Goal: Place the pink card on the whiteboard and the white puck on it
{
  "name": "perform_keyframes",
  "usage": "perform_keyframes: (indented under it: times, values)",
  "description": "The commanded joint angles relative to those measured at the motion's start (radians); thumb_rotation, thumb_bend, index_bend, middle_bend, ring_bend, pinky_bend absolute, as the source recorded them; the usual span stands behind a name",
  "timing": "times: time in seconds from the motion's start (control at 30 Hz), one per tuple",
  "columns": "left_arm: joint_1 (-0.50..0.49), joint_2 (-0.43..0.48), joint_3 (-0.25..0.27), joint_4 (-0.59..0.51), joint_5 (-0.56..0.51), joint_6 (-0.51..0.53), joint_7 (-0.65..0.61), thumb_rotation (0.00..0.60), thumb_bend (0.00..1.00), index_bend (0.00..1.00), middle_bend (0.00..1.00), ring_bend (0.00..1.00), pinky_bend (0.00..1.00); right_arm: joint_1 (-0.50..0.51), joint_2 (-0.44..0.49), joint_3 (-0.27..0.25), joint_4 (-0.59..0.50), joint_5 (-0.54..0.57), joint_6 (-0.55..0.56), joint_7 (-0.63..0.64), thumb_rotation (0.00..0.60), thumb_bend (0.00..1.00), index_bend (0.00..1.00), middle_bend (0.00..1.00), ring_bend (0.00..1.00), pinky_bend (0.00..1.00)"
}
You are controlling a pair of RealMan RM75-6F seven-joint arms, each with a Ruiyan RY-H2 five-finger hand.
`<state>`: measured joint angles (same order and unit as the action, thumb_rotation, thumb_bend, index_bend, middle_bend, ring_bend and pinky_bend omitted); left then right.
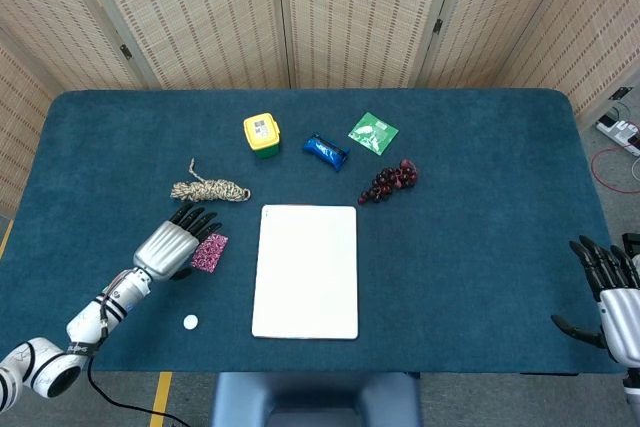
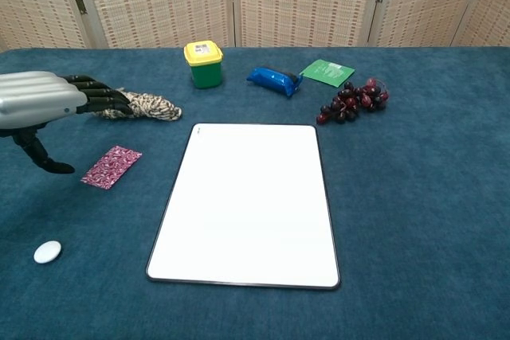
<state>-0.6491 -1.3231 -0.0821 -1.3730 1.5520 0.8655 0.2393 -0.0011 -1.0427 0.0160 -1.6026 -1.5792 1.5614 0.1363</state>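
The pink patterned card (image 1: 211, 251) (image 2: 111, 166) lies flat on the blue cloth, left of the whiteboard (image 1: 306, 270) (image 2: 249, 203). My left hand (image 1: 173, 243) (image 2: 49, 103) hovers open just left of and over the card's edge, fingers spread, holding nothing. The white puck (image 1: 190, 322) (image 2: 47, 252) rests on the cloth nearer the front edge, below the card. Raised at the table's right edge, my right hand (image 1: 608, 287) stays open and empty; the chest view does not show it.
Behind the card lies a coil of rope (image 1: 209, 190) (image 2: 143, 105). A yellow-lidded green tub (image 1: 262, 135), a blue packet (image 1: 325, 150), a green sachet (image 1: 373, 133) and dark grapes (image 1: 389, 181) sit behind the whiteboard. Folding screens stand at the back.
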Motion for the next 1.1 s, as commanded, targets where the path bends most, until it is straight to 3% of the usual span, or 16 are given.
perform_keyframes:
  times: [0.03, 0.33, 0.6, 1.1]
  values:
    - [-0.028, -0.010, 0.000, 0.008, -0.027, -0.041, 0.025, 0.600, 0.25, 0.14, 0.08, 0.00, 0.00, 0.000, 0.000, 0.000, 0.001, 0.001, -0.001, 0.000, 0.600, 0.11, 0.04, 0.08, 0.09, 0.00]
    - [-0.078, -0.027, 0.004, 0.003, -0.100, -0.121, 0.079, 0.600, 0.27, 0.20, 0.07, 0.00, 0.00, -0.003, -0.006, 0.000, 0.008, 0.004, -0.003, 0.003, 0.600, 0.11, 0.04, 0.08, 0.09, 0.00]
    - [-0.116, -0.030, 0.005, -0.007, -0.219, -0.215, 0.090, 0.600, 0.30, 0.18, 0.04, 0.00, 0.00, -0.004, -0.005, 0.002, 0.014, 0.008, -0.004, 0.010, 0.600, 0.11, 0.04, 0.08, 0.09, 0.00]
    - [-0.147, -0.051, 0.021, 0.012, -0.348, -0.235, 0.131, 0.600, 0.30, 0.17, 0.03, 0.00, 0.00, -0.005, -0.012, 0.004, 0.034, 0.015, -0.009, 0.028, 0.600, 0.11, 0.04, 0.08, 0.09, 0.00]
